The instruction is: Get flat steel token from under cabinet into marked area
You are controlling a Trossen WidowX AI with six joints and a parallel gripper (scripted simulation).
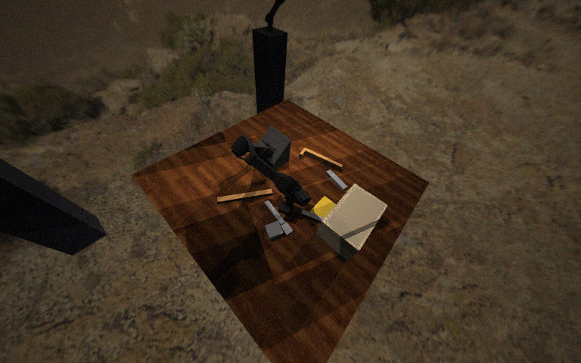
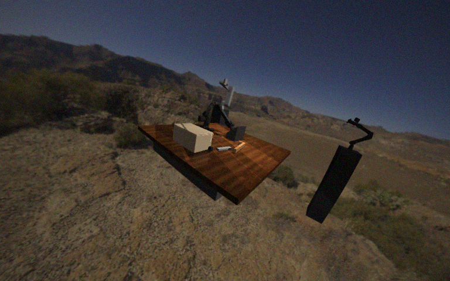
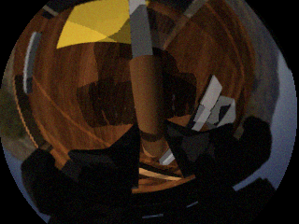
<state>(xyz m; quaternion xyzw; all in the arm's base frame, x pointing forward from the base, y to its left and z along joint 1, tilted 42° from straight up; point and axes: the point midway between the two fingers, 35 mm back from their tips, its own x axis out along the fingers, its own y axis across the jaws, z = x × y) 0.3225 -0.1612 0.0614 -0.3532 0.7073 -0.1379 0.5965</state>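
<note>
The beige cabinet (image 1: 361, 211) (image 2: 192, 137) stands on the table, its front toward the arm. The yellow marked area (image 1: 324, 206) (image 3: 95, 21) lies in front of it. My gripper (image 3: 149, 122) (image 1: 288, 214) is shut on the brown handle (image 3: 149, 89) of a tool, low over the table. The tool's flat grey blade (image 1: 311, 215) (image 3: 141, 35) points at the cabinet, beside the yellow area. The blade's far end reaches the cabinet's lower front edge; whether it is underneath cannot be told. The steel token cannot be made out in any view, nor can the vent slots.
A grey T-shaped piece (image 1: 275, 212) (image 3: 211, 91) lies by a grey block (image 1: 274, 231) (image 3: 225, 111) beside the gripper. A short grey bar (image 1: 336, 179) (image 2: 224, 148) (image 3: 31, 63) and an orange hooked stick (image 1: 325, 159) (image 2: 239, 147) lie opposite. An orange strip (image 1: 244, 196) and dark box (image 1: 281, 146) (image 2: 235, 133) are farther back.
</note>
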